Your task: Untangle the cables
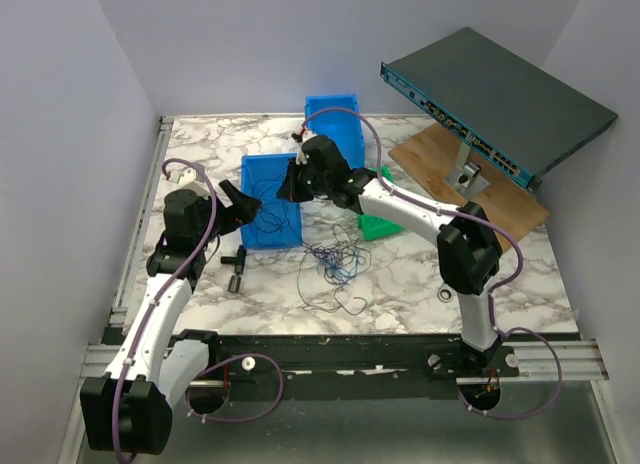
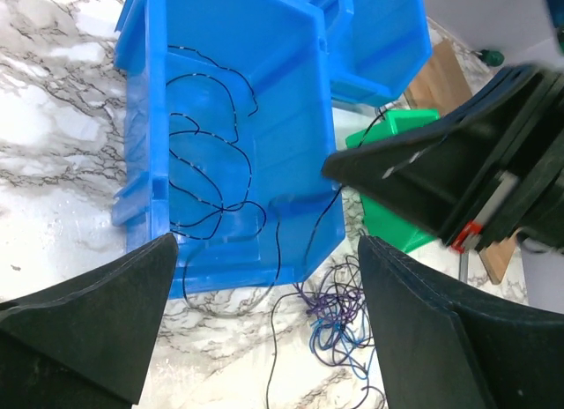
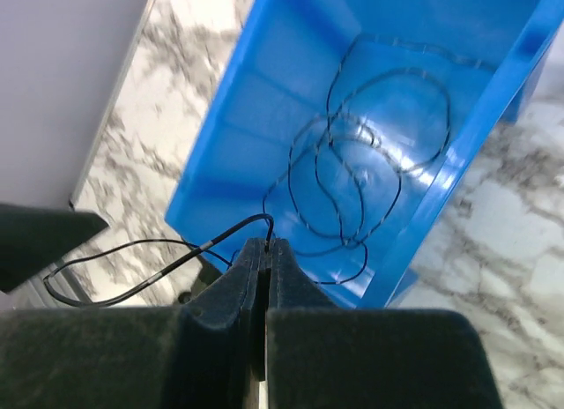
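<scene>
Left gripper (image 1: 240, 206) released, jaws wide, at 9 o'clock of blue plastic bin (image 1: 268, 234). Right gripper (image 3: 266, 243) clenched on thin black cable (image 3: 159, 272) at bin's 2 o'clock rim. Black cable loops (image 3: 370, 153) lie inside bin. Tangle of thin blue and dark cables (image 1: 335, 262) on white marble table (image 1: 420, 294), 5 o'clock of bin

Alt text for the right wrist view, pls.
Shut fingers pinch a thin black cable that loops off to the left. Beyond them, a blue bin on the marble table holds more black cable loops.
</scene>
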`<action>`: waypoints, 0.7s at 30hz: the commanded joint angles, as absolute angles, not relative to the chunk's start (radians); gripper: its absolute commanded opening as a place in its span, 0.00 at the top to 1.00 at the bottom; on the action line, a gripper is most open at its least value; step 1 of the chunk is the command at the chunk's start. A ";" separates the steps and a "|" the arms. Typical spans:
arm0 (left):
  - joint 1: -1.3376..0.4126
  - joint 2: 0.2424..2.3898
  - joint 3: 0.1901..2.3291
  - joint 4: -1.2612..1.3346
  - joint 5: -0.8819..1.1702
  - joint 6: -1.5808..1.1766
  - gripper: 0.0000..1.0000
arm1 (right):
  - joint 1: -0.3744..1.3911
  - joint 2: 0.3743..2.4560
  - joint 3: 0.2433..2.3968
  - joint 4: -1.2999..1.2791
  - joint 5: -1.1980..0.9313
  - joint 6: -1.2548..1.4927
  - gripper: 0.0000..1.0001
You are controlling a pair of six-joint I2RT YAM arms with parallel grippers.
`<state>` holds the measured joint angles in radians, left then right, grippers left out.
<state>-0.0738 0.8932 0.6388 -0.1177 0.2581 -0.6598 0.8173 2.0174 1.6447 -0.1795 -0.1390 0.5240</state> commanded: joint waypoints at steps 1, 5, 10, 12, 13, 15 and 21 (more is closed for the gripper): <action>-0.075 0.865 0.650 -0.090 0.232 -0.669 0.13 | 0.783 2.050 1.762 -0.235 -0.106 0.546 0.99; -0.075 0.872 0.634 -0.086 0.230 -0.664 0.12 | 0.768 2.105 1.857 -0.296 -0.078 0.548 0.99; -0.075 0.914 0.609 -0.053 0.273 -0.667 0.17 | 0.769 2.152 1.918 -0.334 -0.083 0.554 0.99; -0.078 0.917 0.580 -0.015 0.309 -0.671 0.22 | 0.769 2.162 1.926 -0.344 -0.103 0.563 0.99; -0.083 0.919 0.568 -0.006 0.322 -0.670 0.25 | 0.769 2.166 1.929 -0.349 -0.106 0.568 0.99; -0.095 0.930 0.552 0.024 0.337 -0.658 0.28 | 0.768 2.169 1.928 -0.356 -0.114 0.575 0.99; -0.119 1.062 0.586 0.101 0.403 -0.657 0.33 | 0.770 2.125 1.865 -0.325 -0.153 0.587 0.99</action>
<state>-0.1009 0.9821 0.5587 -0.0055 0.3180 -0.6594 0.7643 2.1563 1.8950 -0.3313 -0.1070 0.5686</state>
